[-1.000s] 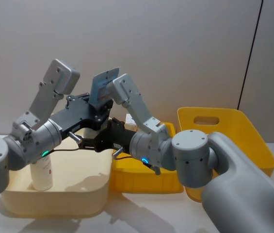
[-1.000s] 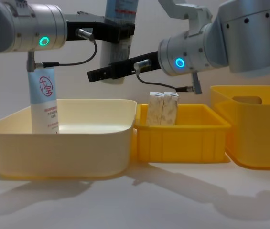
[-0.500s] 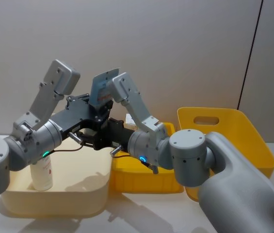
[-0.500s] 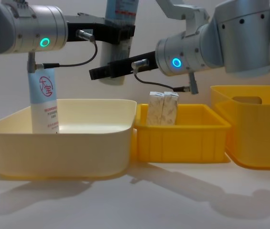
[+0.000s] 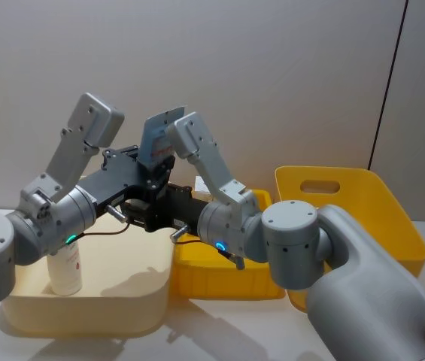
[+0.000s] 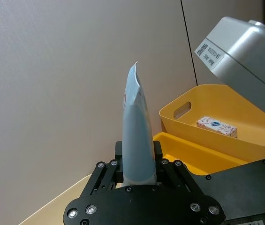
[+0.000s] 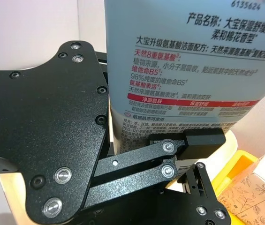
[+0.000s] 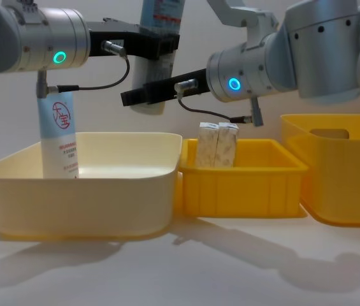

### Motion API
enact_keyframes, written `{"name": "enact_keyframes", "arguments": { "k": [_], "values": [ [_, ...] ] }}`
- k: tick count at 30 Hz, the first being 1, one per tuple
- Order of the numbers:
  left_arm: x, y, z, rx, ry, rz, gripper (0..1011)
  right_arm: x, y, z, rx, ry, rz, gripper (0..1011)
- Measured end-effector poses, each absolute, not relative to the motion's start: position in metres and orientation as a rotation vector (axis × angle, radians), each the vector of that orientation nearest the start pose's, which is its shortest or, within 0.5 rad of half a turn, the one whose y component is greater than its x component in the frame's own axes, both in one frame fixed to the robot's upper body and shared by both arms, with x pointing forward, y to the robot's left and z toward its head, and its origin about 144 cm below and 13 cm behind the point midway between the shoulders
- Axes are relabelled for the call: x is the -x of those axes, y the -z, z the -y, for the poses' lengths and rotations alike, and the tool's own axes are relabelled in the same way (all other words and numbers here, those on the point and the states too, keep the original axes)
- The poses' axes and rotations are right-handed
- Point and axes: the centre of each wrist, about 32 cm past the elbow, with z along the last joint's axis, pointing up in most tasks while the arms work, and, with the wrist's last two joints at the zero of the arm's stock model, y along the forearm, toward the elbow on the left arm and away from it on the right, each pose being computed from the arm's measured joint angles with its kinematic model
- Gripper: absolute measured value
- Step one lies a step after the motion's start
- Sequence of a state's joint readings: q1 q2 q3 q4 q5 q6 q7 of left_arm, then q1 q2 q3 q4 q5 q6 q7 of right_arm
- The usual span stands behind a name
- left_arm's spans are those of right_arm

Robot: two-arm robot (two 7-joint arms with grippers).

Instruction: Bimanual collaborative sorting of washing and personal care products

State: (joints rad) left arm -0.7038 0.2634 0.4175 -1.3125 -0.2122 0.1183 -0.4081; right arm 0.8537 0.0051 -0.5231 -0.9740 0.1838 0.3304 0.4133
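We cannot tell how our right gripper (image 8: pixel 143 94) sets its fingers; it reaches in at the lower part of the held tube (image 8: pixel 160 38), whose crimped end is cut off at the chest view's top edge. Our left gripper (image 6: pixel 139 176) is clamped on that tube, raised above the cream bin (image 8: pixel 103 191). At 7 o'clock in that bin a second tube (image 8: pixel 57 135) stands upright. Two cartons (image 8: pixel 218 145) stand in the small yellow bin (image 8: pixel 243 185); another carton (image 6: pixel 216 126) lies in the large yellow bin (image 6: pixel 226 101).
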Motion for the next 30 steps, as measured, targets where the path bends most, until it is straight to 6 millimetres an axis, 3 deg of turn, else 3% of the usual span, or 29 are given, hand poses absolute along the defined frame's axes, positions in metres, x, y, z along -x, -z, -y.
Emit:
{"name": "enact_keyframes", "arguments": {
  "k": [17,29,30],
  "values": [
    [-0.6105,-1.3217,-0.2025,-0.067,-0.88,0.332,323,-0.6441,-1.2998,0.0957,0.262,0.778,0.034,676],
    [-0.6105,-1.3217,-0.2024,-0.066,-0.879,0.332,662,-0.6442,-1.2998,0.0958,0.262,0.779,0.033,676],
    [-0.6105,-1.3218,-0.2024,-0.066,-0.879,0.332,724,-0.6442,-1.2999,0.096,0.262,0.78,0.034,676]
  ]
}}
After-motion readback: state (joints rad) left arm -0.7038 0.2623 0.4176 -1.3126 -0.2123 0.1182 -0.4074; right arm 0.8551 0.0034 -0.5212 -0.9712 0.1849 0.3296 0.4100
